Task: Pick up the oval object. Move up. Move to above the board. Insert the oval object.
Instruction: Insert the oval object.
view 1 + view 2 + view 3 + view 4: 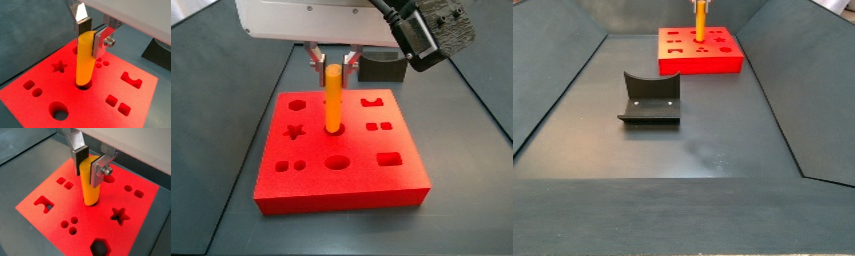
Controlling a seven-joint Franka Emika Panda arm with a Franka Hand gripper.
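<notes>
Claw clamped on the oval object above the board

The claw [89, 34] grips the upper end of the oval object [85, 60] between its two silver fingers [103, 167], closed only to the peg's width. The peg stands upright, its lower tip just over a cut-out near the middle of the board [318, 178], which lies on the dark surface [714, 150] well apart from the fixture [648, 98].

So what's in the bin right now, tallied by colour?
Red: 1, the board at the far end of the bin.
Orange-yellow: 1, the oval peg, upright in the gripper with its tip just over a slot of the board.
Dark: 1, the fixture on the floor.
Total: 3.
</notes>
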